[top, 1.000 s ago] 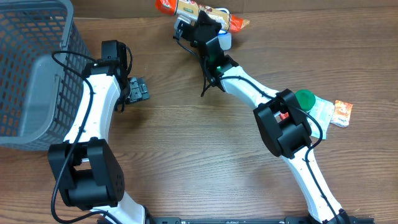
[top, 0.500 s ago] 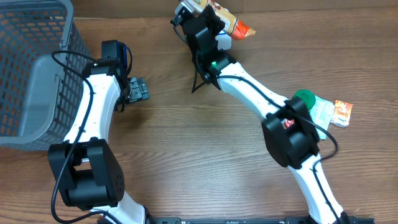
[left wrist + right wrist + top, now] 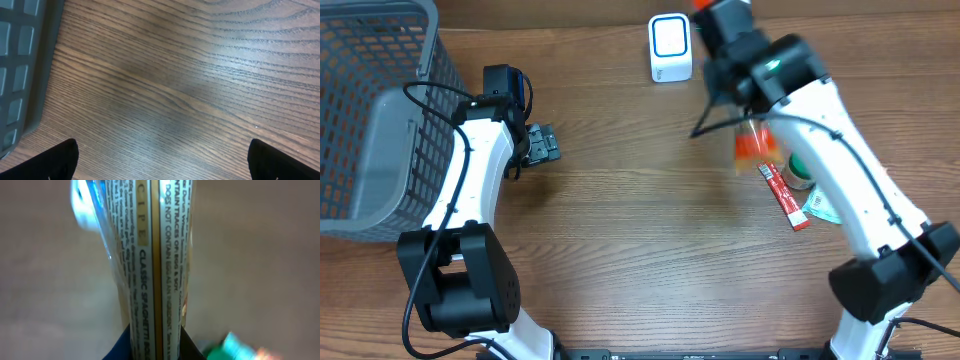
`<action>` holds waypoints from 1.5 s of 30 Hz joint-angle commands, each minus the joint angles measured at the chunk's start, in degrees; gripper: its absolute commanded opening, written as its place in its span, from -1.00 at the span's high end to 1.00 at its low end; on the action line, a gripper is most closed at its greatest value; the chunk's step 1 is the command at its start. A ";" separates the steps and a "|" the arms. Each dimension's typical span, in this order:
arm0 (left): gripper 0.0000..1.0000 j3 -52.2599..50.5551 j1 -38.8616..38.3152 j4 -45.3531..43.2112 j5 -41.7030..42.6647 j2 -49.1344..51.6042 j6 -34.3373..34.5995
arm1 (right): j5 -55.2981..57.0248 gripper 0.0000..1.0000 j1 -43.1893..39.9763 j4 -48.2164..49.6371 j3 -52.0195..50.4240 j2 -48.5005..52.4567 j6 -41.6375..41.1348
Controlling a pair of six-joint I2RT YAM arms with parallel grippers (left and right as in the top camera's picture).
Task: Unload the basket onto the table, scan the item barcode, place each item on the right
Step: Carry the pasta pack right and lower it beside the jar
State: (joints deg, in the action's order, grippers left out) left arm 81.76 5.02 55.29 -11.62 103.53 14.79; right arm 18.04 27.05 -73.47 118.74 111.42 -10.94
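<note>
One clear, print-covered spaghetti packet (image 3: 150, 255) sits clamped in my right pincer (image 3: 156, 346), long axis running straight out from the jaws, the small white box scanner (image 3: 669, 47) near on its left on the brown wooden tabletop (image 3: 640, 240), while my left pincer (image 3: 542, 145) gapes empty, well apart.

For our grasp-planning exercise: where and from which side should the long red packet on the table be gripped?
Probably mid-length, across its narrow width, straight down from above. The red packet lies flat and slanted, so the grip must turn to straddle it; a white-and-green pack crowds its lower end.
</note>
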 commanded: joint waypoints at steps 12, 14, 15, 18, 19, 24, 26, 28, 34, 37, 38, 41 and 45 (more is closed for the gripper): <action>-1.00 0.44 0.17 -0.04 -0.39 0.24 -0.46 | -15.65 0.93 -3.82 15.23 -33.40 0.24 -3.39; -0.99 0.44 0.17 -0.02 -0.39 0.24 -0.46 | -13.79 0.93 -4.00 18.62 -36.59 0.24 -3.45; -1.00 0.44 0.17 -0.04 -0.39 0.24 -0.46 | -12.33 0.93 -4.13 20.06 -37.88 0.24 -3.93; -1.00 0.44 0.17 -0.02 -0.39 0.24 -0.46 | -7.45 0.93 -5.03 23.37 -40.52 0.24 -4.31; -1.00 0.44 0.17 -0.04 -0.39 0.24 -0.46 | -5.88 0.92 -5.35 24.06 -41.16 0.24 -4.28; -0.99 0.44 0.17 -0.04 -0.39 0.24 -0.46 | 0.92 0.93 -6.62 24.57 -42.25 0.24 -4.31; -1.00 0.44 0.17 -0.04 -0.39 0.24 -0.46 | 2.19 0.93 -7.06 24.52 -42.25 0.24 -4.31; -1.00 0.44 0.17 -0.02 -0.39 0.24 -0.46 | 3.56 0.93 -7.56 24.11 -42.25 0.24 -4.31; -1.00 0.44 0.17 -0.02 -0.39 0.24 -0.46 | 4.85 0.93 -9.03 23.58 -42.25 0.24 -4.31; -1.00 0.44 0.17 -0.04 -0.39 0.24 -0.46 | 1.64 0.93 -9.03 24.13 -42.23 0.24 -4.22; -1.00 0.44 0.17 -0.04 -0.39 0.24 -0.46 | -0.79 0.93 -9.01 24.37 -42.23 0.24 -3.87; -0.99 0.44 0.17 -0.02 -0.39 0.24 -0.46 | -7.89 0.93 -8.90 24.79 -42.23 0.24 -3.80; -1.00 0.44 0.17 -0.04 -0.39 0.24 -0.46 | -10.23 0.88 -8.90 24.96 -42.25 0.24 -3.82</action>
State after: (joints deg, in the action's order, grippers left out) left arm 81.76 5.02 55.31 -11.62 103.53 14.79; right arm 13.47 17.96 -49.28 77.80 111.37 -14.55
